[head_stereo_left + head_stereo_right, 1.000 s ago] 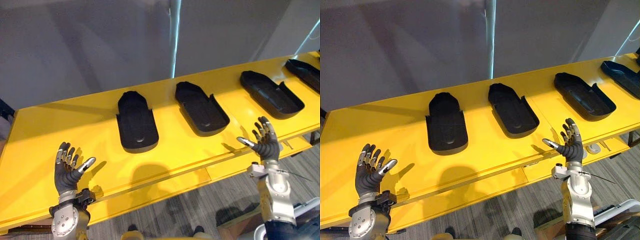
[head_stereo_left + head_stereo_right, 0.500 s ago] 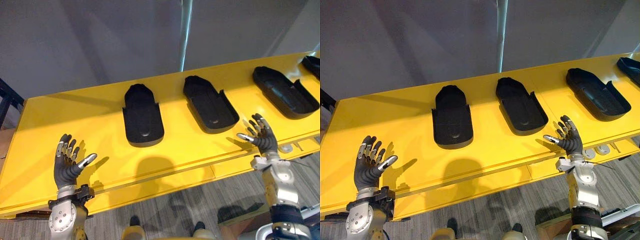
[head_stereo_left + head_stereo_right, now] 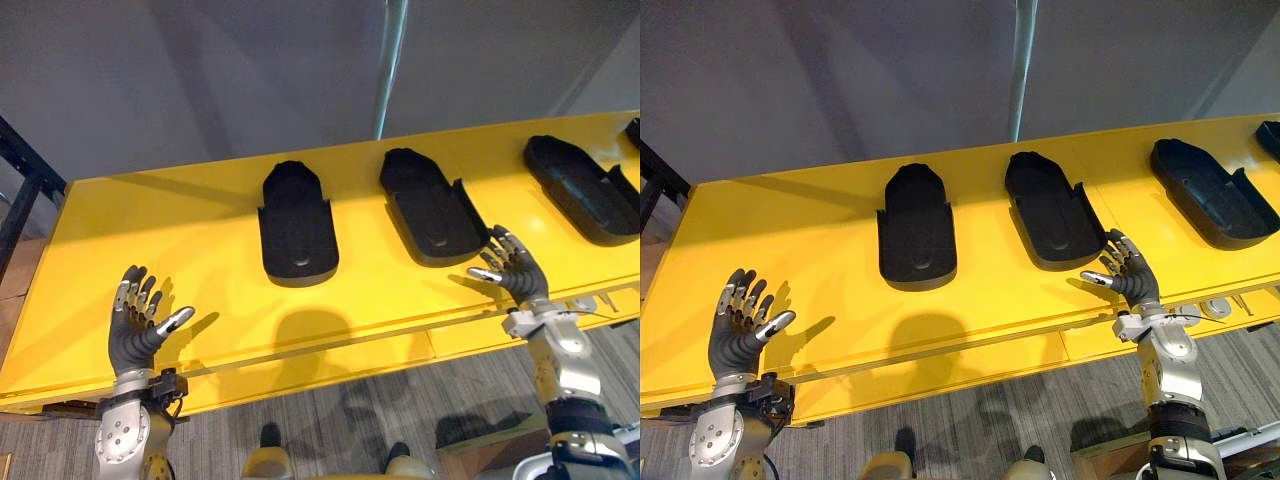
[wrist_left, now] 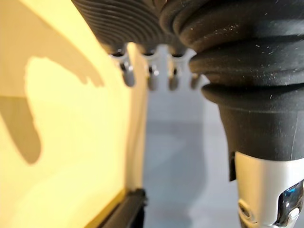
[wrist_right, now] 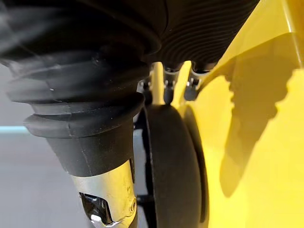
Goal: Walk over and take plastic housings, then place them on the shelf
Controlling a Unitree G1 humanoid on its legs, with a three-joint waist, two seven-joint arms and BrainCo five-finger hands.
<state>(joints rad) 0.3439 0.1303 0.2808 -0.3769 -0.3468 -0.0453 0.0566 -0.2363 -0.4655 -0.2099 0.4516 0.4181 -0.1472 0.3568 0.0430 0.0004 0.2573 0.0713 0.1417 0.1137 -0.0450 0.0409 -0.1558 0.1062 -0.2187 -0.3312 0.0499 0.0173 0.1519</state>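
Black plastic housings lie open side up in a row on a yellow table [image 3: 200, 250]: one left of the middle [image 3: 296, 235], one at the middle [image 3: 432, 205], one at the right [image 3: 583, 186]. My right hand [image 3: 512, 272] is open, fingers spread, just off the near right corner of the middle housing [image 5: 173, 161], apart from it. My left hand [image 3: 138, 325] is open over the table's near left part, well clear of any housing. Both hands hold nothing.
A grey wall [image 3: 250, 80] with a pale vertical strip [image 3: 390, 65] rises behind the table. A dark frame [image 3: 20, 190] stands off the table's left end. Grey floor [image 3: 330, 420] runs under the near edge. Small round fittings [image 3: 1215, 308] sit on the table's front ledge at the right.
The whole picture has shifted right as the camera moved left. My right hand has reached forward, closer to the middle housing. My left hand has kept its pose.
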